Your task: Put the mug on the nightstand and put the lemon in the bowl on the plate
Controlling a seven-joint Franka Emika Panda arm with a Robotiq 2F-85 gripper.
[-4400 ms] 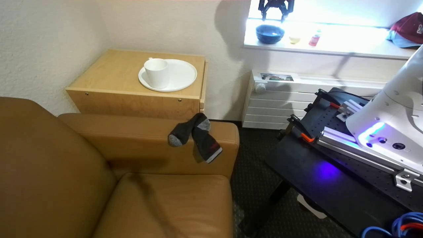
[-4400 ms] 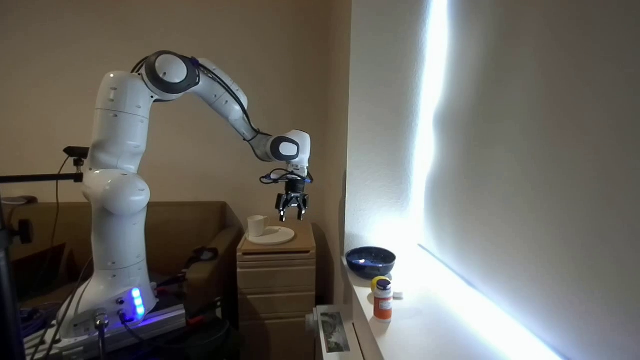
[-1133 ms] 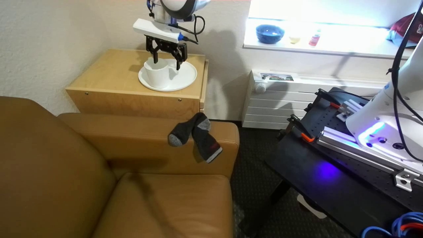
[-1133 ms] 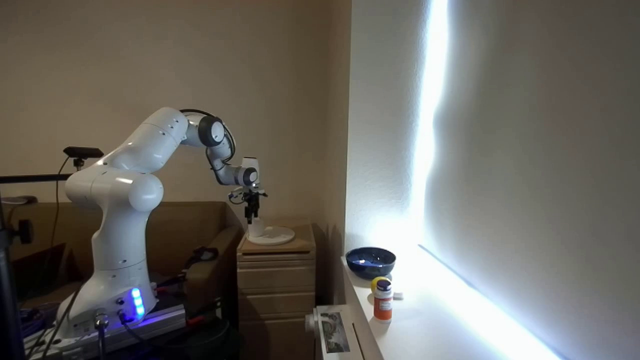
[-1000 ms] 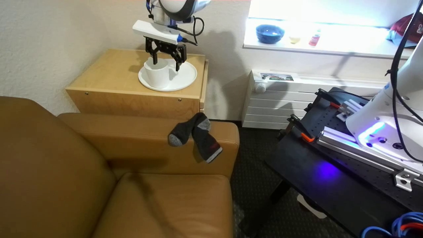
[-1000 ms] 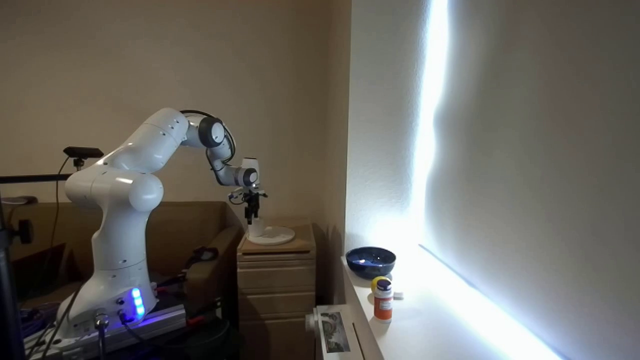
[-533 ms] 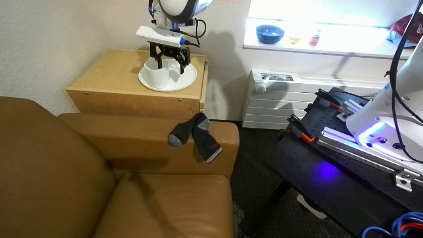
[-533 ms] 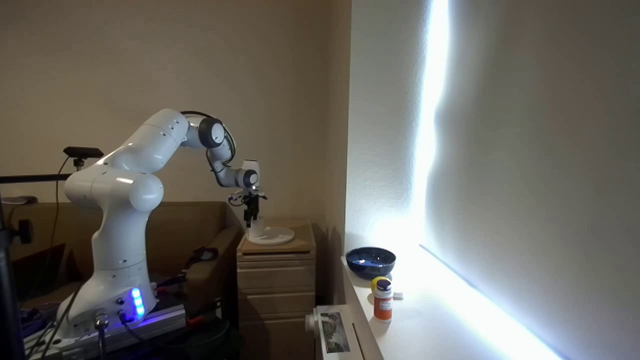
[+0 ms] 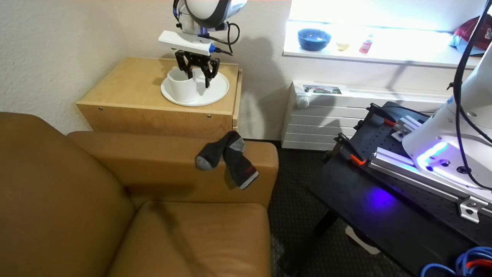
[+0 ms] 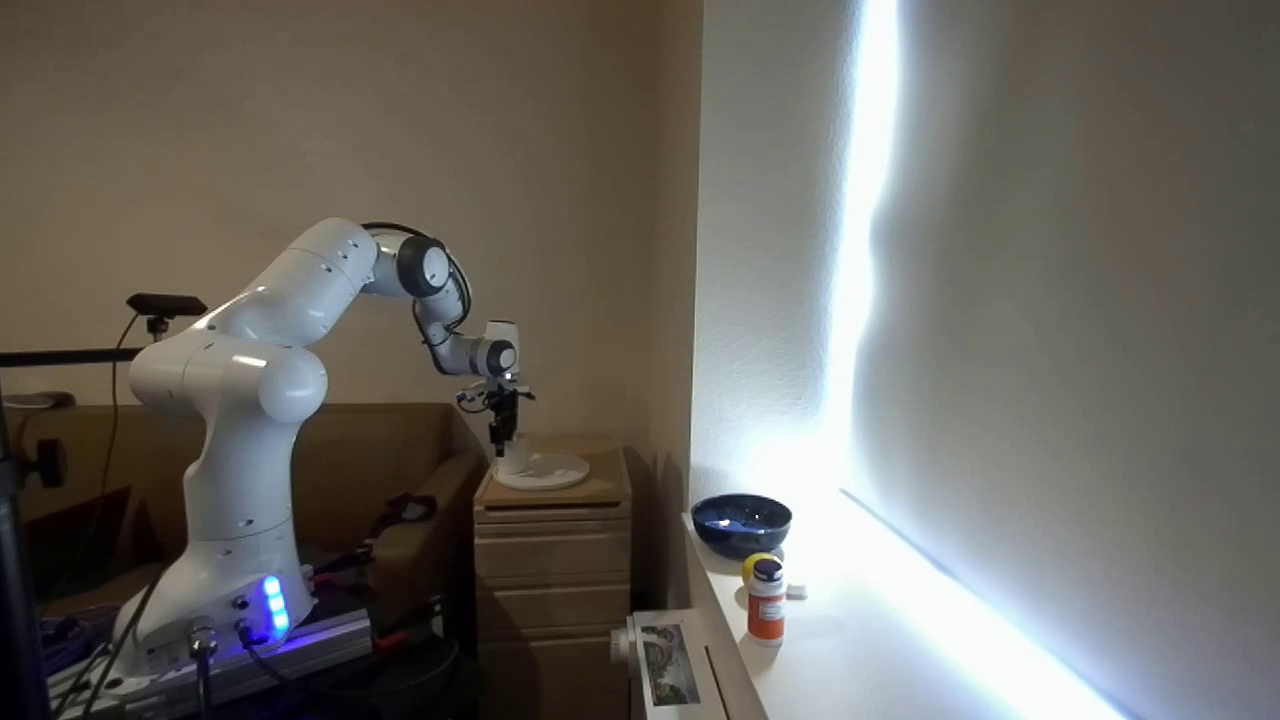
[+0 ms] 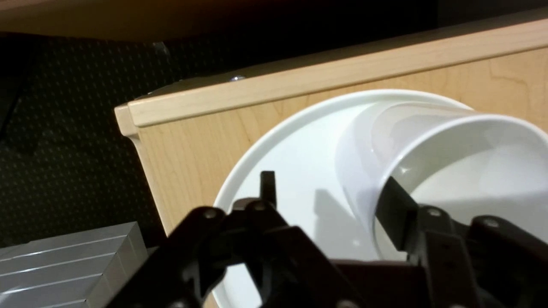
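The gripper (image 9: 199,80) points down at the mug (image 9: 183,89), its fingers spread part-way, and it has hold of nothing. In the wrist view one finger (image 11: 393,214) dips inside the mug's rim, while the other finger (image 11: 268,186) stands outside, over the plate (image 9: 218,85), with a plain gap between it and the mug's outer wall. Whether the inner finger touches the mug is hard to tell, since its tip is partly dark against the rim.

The mug stands upright on the left part of the plate in both exterior views. The plate lies on the nightstand (image 9: 130,82), toward the right end of its top in an exterior view.

On the bright sill (image 9: 407,50), well apart to the right, sits the bowl (image 9: 313,45). The lemon (image 10: 756,563) lies just beside it on the sill, partly hidden behind a bottle (image 10: 767,615) in an exterior view. A dark red cap (image 9: 474,34) lies farther right along the sill, and a white radiator (image 9: 323,123) is below.

The sofa (image 9: 207,234) fills the near left, with dark socks (image 9: 239,165) over its armrest (image 9: 153,148). To the right, the robot's white base (image 9: 449,146) stands on a black table (image 9: 357,207).
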